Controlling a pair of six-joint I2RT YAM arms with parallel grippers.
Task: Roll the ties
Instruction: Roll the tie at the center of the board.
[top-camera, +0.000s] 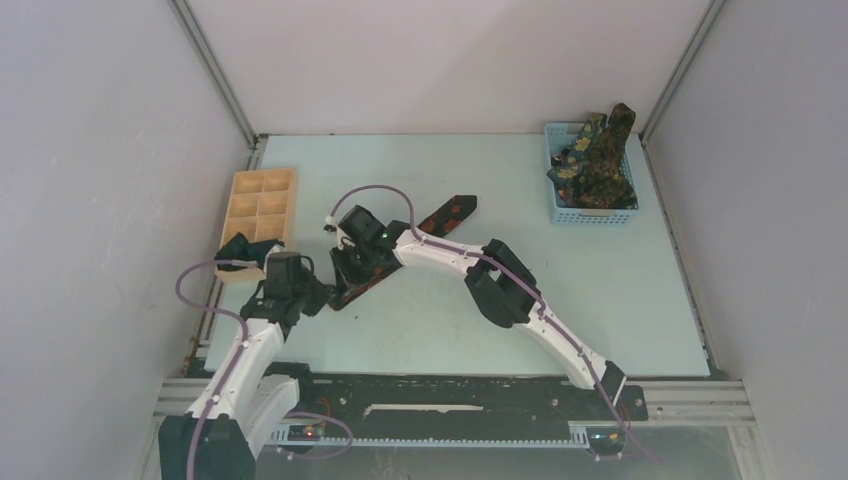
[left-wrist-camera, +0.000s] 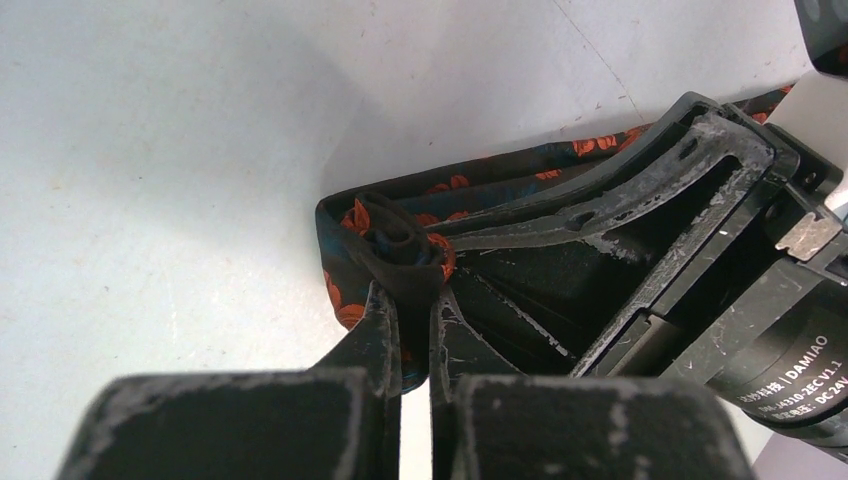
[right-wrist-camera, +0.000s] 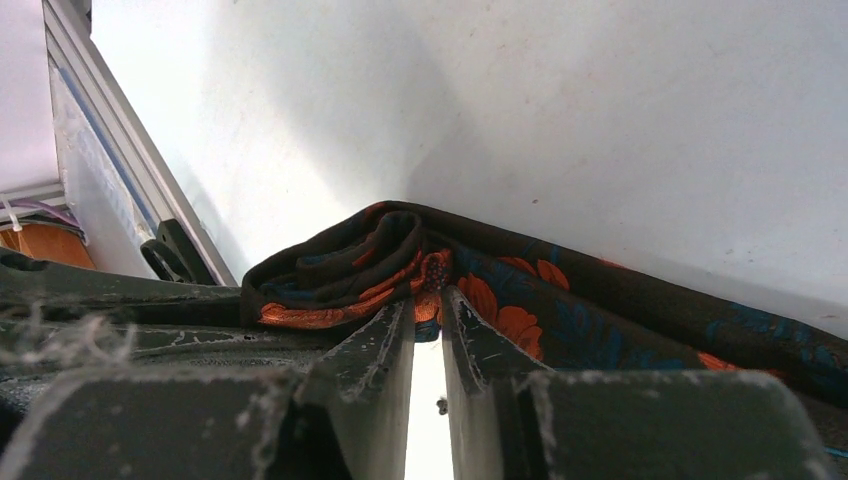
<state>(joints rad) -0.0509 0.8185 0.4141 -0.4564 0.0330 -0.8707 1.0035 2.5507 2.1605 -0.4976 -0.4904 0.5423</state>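
Observation:
A black tie with red-orange flowers (top-camera: 450, 212) lies diagonally on the pale table, its near end partly rolled. My left gripper (top-camera: 322, 297) is shut on the small coil at that end, which shows in the left wrist view (left-wrist-camera: 400, 240) between the fingertips of that gripper (left-wrist-camera: 408, 295). My right gripper (top-camera: 352, 272) is right beside it and is slightly open, with a fold of the same tie (right-wrist-camera: 520, 290) at the tips of that gripper (right-wrist-camera: 428, 300). The right gripper's body (left-wrist-camera: 650, 200) fills the right of the left wrist view. Several dark green ties with yellow flowers (top-camera: 598, 160) are piled in the basket.
A blue mesh basket (top-camera: 560, 212) stands at the back right. A pale wooden compartment tray (top-camera: 262, 200) stands at the left, with a dark rolled bundle (top-camera: 245, 250) at its near end. A metal frame rail (right-wrist-camera: 110, 170) runs along the table's left edge.

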